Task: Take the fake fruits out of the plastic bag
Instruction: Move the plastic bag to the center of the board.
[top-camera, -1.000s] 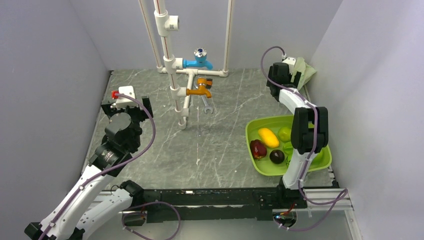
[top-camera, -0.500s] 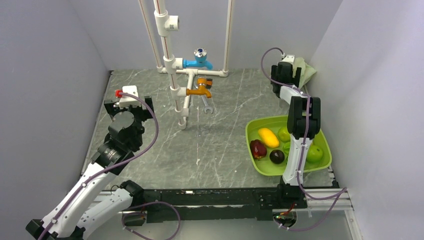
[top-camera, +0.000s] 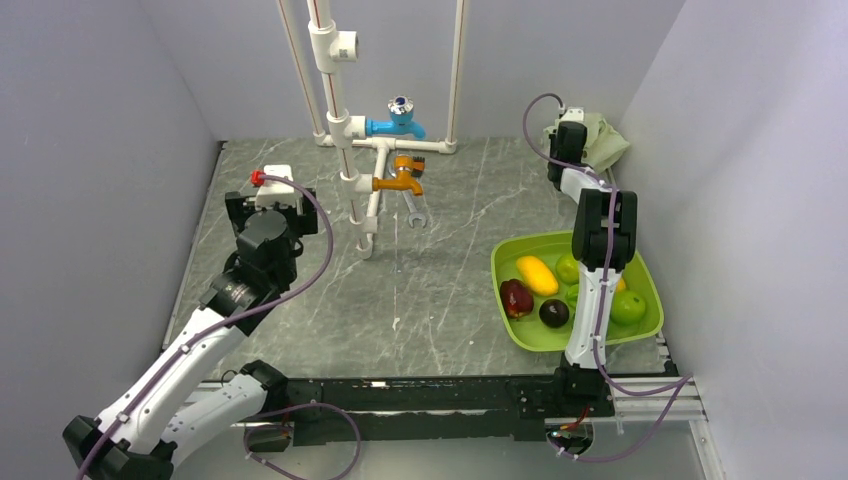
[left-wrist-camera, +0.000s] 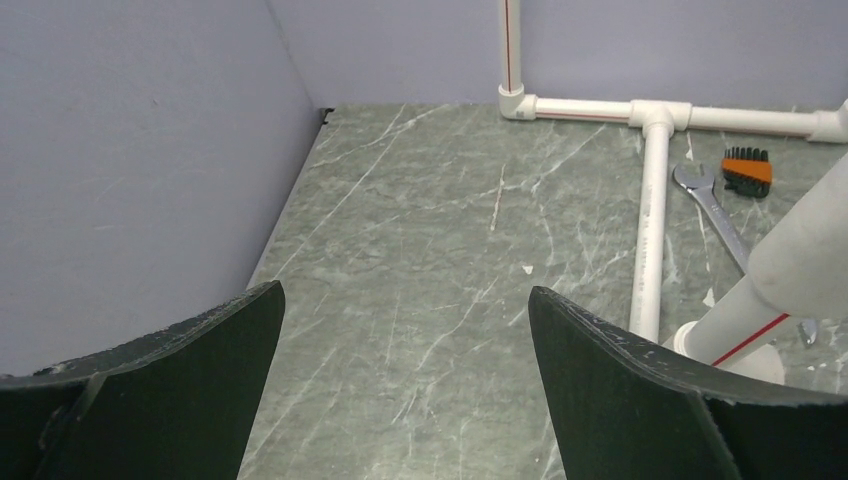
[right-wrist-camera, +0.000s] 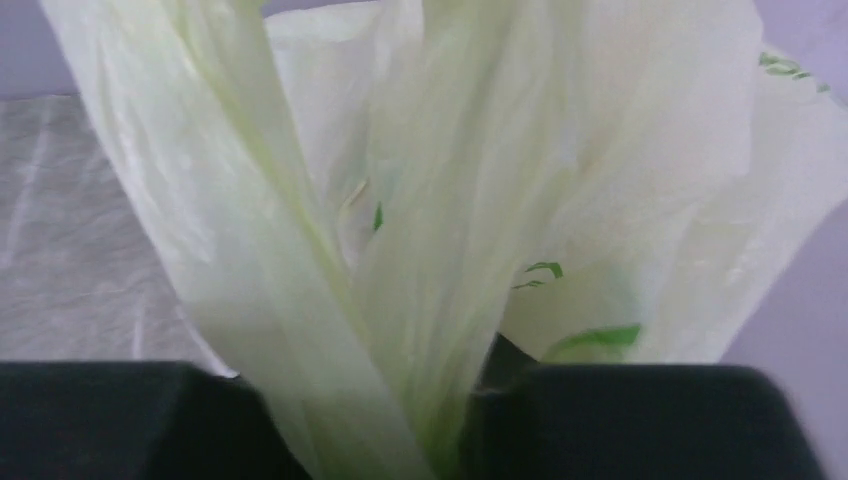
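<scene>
The plastic bag (top-camera: 609, 142) lies crumpled in the far right corner against the wall. My right gripper (top-camera: 577, 134) reaches to it with the jaws pinched on a bunched fold; in the right wrist view pale green film (right-wrist-camera: 450, 200) fills the frame and runs down between the dark fingers of the gripper (right-wrist-camera: 400, 425). The fake fruits lie in the lime-green tray (top-camera: 530, 343): a yellow one (top-camera: 536, 274), a dark red one (top-camera: 516, 297), a dark purple one (top-camera: 553, 313) and green ones (top-camera: 628, 306). My left gripper (top-camera: 268, 205) (left-wrist-camera: 405, 290) hangs open over bare tabletop at the left.
A white pipe frame (top-camera: 345, 150) stands at the back centre with a blue tap (top-camera: 398, 124) and an orange tap (top-camera: 400, 180). A wrench (top-camera: 416, 210) (left-wrist-camera: 712, 205) lies under them. Grey walls close in on three sides.
The right gripper has gone from open to pinched on the bag and edged towards the corner. The left arm has shifted slightly to the right.
</scene>
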